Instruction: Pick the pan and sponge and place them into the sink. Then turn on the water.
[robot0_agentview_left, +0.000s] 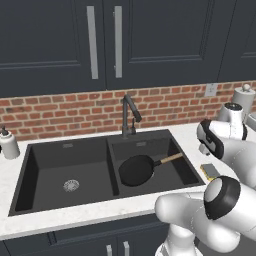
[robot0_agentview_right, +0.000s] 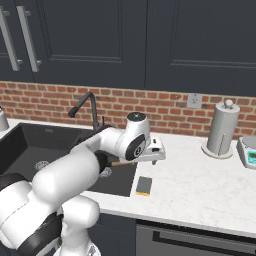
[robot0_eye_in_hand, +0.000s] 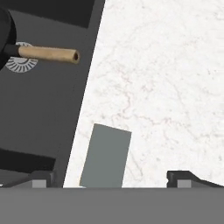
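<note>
The sponge (robot0_eye_in_hand: 106, 155) lies grey face up on the counter below my gripper's (robot0_eye_in_hand: 111, 178) wide-open jaws, which must still come down to it; the pan (robot0_agentview_left: 136, 170) already sits in the sink (robot0_agentview_left: 30, 200).

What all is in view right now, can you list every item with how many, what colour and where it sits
pan: one, black with a brown handle, in the right basin of the sink
sponge: one, yellow with a grey top, on the counter just right of the sink
sink: one, black, two basins, set in the counter
faucet: one, dark, behind the sink's divider, no water running
counter: one, white marble
soap dispenser: one, white, left of the sink
paper towel holder: one, grey, by the brick wall at right
kitchen scale: one, grey, at the far right edge
cabinets: dark, above the wall
gripper: one, open, above the sponge
</note>
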